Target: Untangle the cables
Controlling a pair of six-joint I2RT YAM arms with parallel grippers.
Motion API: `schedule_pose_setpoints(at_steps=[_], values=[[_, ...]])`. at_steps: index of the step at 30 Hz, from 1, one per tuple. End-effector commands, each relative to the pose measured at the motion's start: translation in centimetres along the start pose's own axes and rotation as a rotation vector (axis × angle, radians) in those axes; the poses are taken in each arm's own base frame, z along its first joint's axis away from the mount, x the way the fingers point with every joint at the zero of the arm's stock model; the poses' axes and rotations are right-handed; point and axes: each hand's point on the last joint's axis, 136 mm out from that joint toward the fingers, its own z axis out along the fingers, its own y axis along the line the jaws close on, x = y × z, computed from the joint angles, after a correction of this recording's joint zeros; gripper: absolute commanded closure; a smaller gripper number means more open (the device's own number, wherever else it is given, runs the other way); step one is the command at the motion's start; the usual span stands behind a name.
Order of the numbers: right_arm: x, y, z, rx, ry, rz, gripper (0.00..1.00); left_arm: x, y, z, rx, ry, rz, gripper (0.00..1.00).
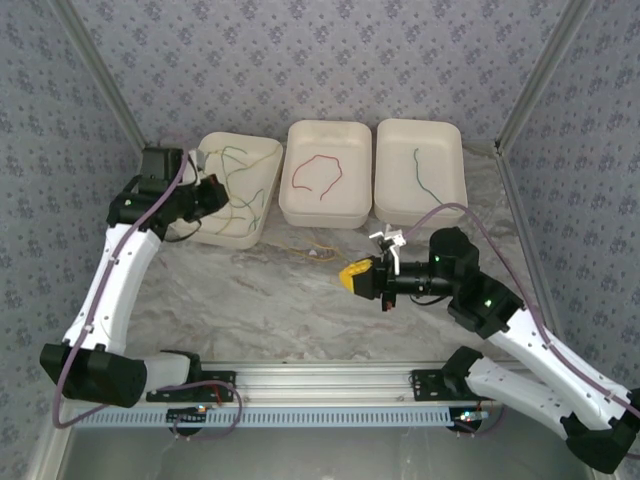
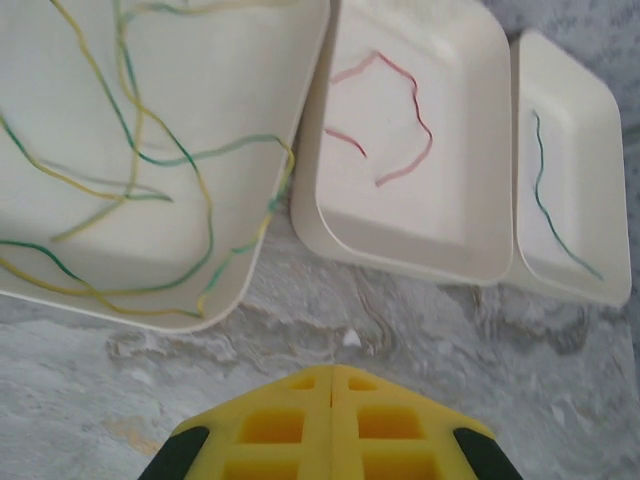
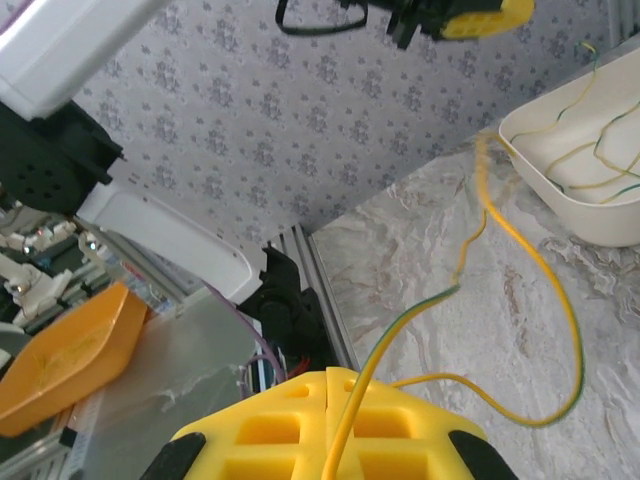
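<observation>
White left tray (image 1: 243,137), middle tray (image 1: 320,212), right tray (image 1: 445,160) side by side along far edge of marble table (image 1: 270,300). Patterned wall (image 1: 320,60) behind. Metal rail (image 1: 330,378) along near edge.

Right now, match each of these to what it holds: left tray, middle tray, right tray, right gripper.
Column one:
1. left tray
2. middle tray
3. right tray
4. right gripper

Column two:
A. one red cable
B. a yellow cable, pinched
C. tangled green and yellow cables
D. one green cable

Pairs: 1-C, 2-A, 3-D, 4-B.
</observation>
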Motion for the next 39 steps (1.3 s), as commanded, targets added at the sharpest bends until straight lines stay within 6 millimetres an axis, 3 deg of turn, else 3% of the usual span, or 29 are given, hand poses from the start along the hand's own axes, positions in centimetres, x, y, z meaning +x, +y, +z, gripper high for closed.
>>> schedule_pose_setpoints(at_steps=[1,6,9,11,13,15,20,23,26,31,39], values=[[2.3,-1.2,1.4,0.051,0.137,-0.006,1.00,-2.7,-3.0,-2.7,0.096,-0.114,0.002,1.00],[5.6,-3.8,4.5,0.182,0.308,-0.038,1.00,-3.0,-6.1,-4.5,0.194,-0.119,0.024,1.00],[7.5,-6.1,5.5,0.304,0.389,-0.068,1.00,-1.9,-5.6,-4.9,0.167,-0.084,-0.016,1.00],[8.4,-7.3,6.0,0.360,0.415,-0.076,1.00,0.1,-5.0,-4.5,0.158,-0.046,-0.066,1.00],[9.1,-8.3,6.3,0.402,0.428,-0.070,1.00,3.2,-5.3,-3.6,0.180,-0.017,-0.061,1.00],[9.9,-9.2,6.4,0.434,0.451,-0.066,1.00,6.5,-5.0,-2.4,0.166,0.010,-0.038,0.94],[12.0,-11.7,5.6,0.542,0.549,-0.032,1.00,14.8,-4.0,2.6,0.158,0.120,-0.029,0.85],[13.0,-12.5,5.1,0.574,0.577,0.006,1.00,18.2,-3.5,5.1,0.141,0.186,-0.036,0.75],[14.0,-13.0,5.0,0.585,0.602,0.044,1.00,20.3,-3.7,6.5,0.168,0.207,-0.038,0.70],[15.5,-14.9,4.7,0.639,0.638,0.124,1.00,22.8,-3.8,8.0,0.136,0.250,0.047,0.72],[15.9,-15.2,4.7,0.569,0.607,0.189,1.00,24.6,-4.3,10.5,0.130,0.294,0.239,0.65]])
